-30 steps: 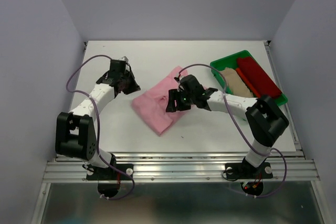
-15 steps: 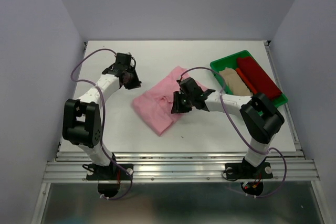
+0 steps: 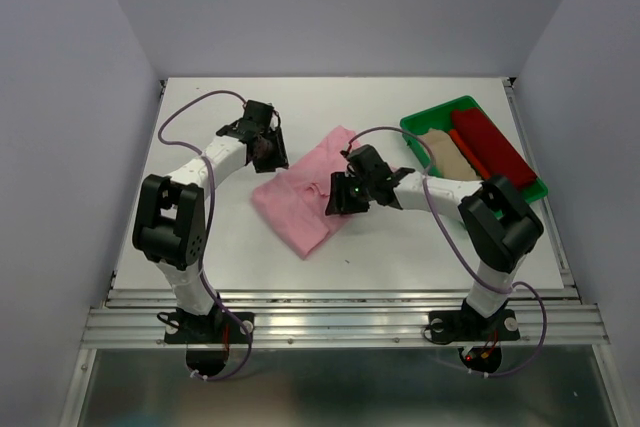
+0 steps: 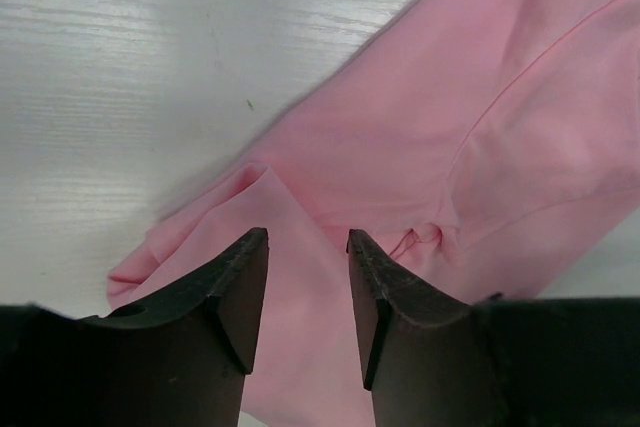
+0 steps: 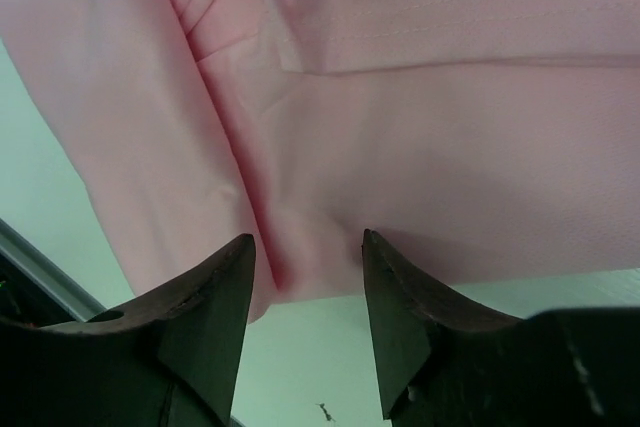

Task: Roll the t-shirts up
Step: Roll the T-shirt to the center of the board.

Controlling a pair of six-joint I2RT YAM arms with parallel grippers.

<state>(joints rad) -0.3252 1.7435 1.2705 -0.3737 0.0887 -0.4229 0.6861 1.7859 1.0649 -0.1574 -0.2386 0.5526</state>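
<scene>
White tabletop fills the floor of a booth with pale lilac walls, and the two arms reach in from its near edge. At the middle of the table lies the light pink t-shirt, loosely folded and creased, running on a slant from the near left to the far right.

The left gripper sits at the shirt's far left edge. In its wrist view the jaws stand spread with a clear gap; pink cloth and a small raised fold show through the gap beyond the dark fingers, with nothing pinched between them.

The right gripper hangs over the shirt's right side, pointing toward the left arm. Its wrist view also shows the jaws parted, the fingers low over the cloth next to a long crease, near the shirt's edge where bare table begins.

Well apart, at the far right of the table, a green plastic tray holds a beige shirt and a dark red shirt lying side by side.
</scene>
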